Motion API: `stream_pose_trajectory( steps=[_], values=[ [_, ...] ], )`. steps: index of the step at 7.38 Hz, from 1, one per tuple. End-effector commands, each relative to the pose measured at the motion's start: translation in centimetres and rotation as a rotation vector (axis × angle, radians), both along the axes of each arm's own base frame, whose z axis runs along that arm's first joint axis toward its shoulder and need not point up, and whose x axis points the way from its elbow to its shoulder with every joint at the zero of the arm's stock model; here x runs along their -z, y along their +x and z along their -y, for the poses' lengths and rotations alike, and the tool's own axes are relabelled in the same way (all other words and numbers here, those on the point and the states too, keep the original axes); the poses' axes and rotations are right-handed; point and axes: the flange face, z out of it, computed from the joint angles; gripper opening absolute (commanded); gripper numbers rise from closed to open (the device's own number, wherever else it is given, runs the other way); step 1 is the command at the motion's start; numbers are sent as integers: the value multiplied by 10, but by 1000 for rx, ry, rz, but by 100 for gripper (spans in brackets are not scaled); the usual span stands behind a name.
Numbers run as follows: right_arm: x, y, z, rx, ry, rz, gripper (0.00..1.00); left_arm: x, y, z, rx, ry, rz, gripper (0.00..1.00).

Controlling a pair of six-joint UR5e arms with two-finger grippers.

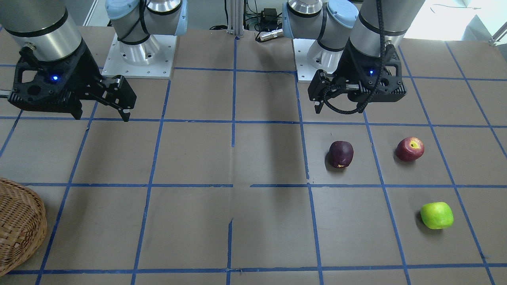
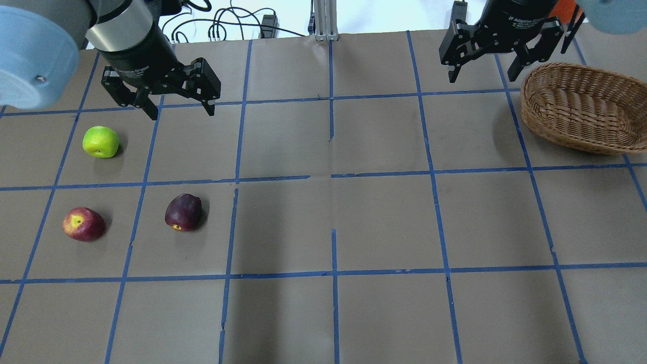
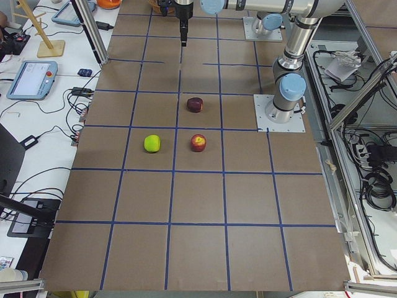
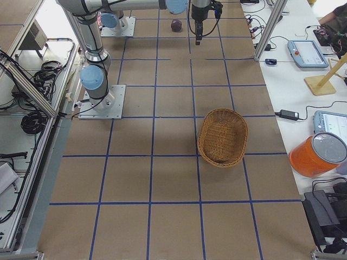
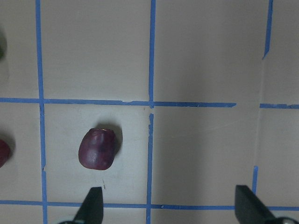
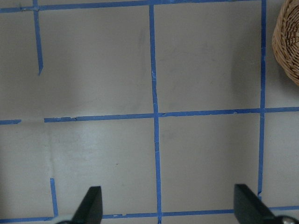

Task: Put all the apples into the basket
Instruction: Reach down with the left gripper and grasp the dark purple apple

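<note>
Three apples lie on the table on my left side: a dark purple one [image 2: 183,212] [image 1: 341,154], a red one with a yellow stem end [image 2: 83,224] [image 1: 410,149], and a green one [image 2: 101,142] [image 1: 436,215]. My left gripper [image 2: 181,108] hangs open and empty above the table, beyond the purple apple and right of the green one. The left wrist view shows the purple apple [image 5: 97,149] ahead of the left finger. The wicker basket [image 2: 576,108] [image 4: 222,136] stands at the far right. My right gripper [image 2: 481,73] is open and empty, just left of the basket.
Blue tape lines grid the brown table [image 2: 384,227]. The two arm bases [image 1: 139,51] [image 1: 317,55] stand at the robot's edge. Teach pendants [image 4: 307,53] and an orange container [image 4: 317,154] sit on the side bench beyond the table's far edge.
</note>
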Motion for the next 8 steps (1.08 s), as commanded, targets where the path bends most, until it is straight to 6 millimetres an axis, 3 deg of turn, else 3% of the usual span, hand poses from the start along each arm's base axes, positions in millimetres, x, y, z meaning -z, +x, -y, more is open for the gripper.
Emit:
stream_pose_trajectory(
  steps=[1, 5, 7, 8],
  values=[
    [0, -1, 0, -1, 0, -3, 100, -2, 0, -2, 0, -3, 0, 100],
    [1, -1, 0, -2, 2, -5, 100, 2, 7, -9, -7, 9, 2, 100],
    [2, -1, 0, -4, 3, -6, 100, 60, 17, -14, 51, 92, 11, 100],
    [2, -1, 0, -4, 5, -6, 100, 105, 42, -12, 50, 119, 7, 100]
  ],
)
